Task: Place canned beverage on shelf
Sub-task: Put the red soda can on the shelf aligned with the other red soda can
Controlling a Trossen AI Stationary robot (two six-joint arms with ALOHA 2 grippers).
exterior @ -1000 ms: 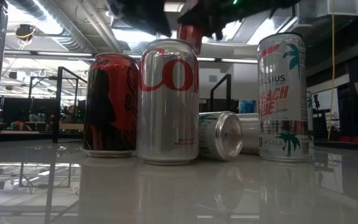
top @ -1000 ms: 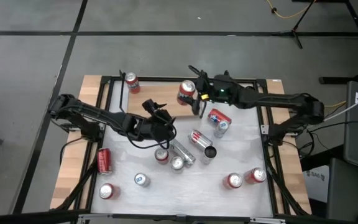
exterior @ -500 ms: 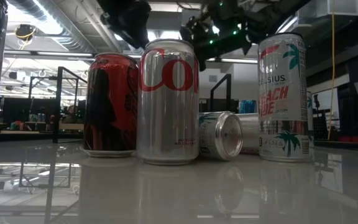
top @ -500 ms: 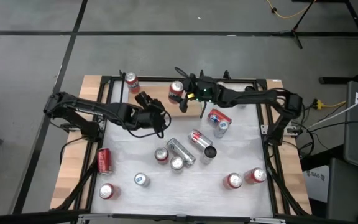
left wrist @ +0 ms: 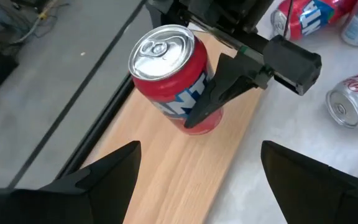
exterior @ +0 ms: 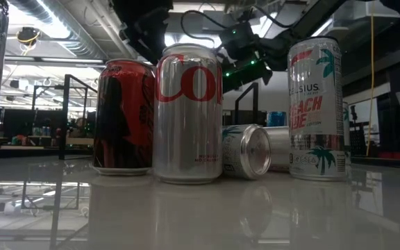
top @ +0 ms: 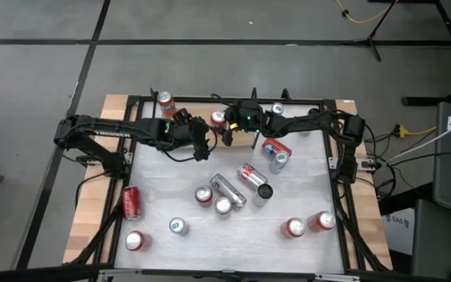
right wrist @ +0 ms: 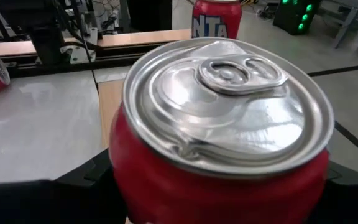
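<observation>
Red can (left wrist: 173,78) sits upright in the right gripper (left wrist: 213,93), over the shelf (left wrist: 173,180), the light wood strip with black rails along the upper edge of the desk (top: 288,196). High view puts the red can at upper center of the frame. Right gripper's fingers pinch the can body from the sides, below the rim, which keeps the can vertical for a flat set-down. From the left wrist view I can't tell whether the can base touches the wood or hangs just above it.

Left gripper (top: 202,145) is just left of the can in the high view, fingers spread, holding nothing. Its camera points straight at the can, so it looks parked close by, not gripping.

1 more red can (top: 164,102) already stands on the shelf, toward the upper left of the frame, well apart from the held can. That leaves open board between them for the drop.

Loose cans lie and stand across the desk in the lower half of the high view.

Judgement: placement step, release not yet done.
</observation>
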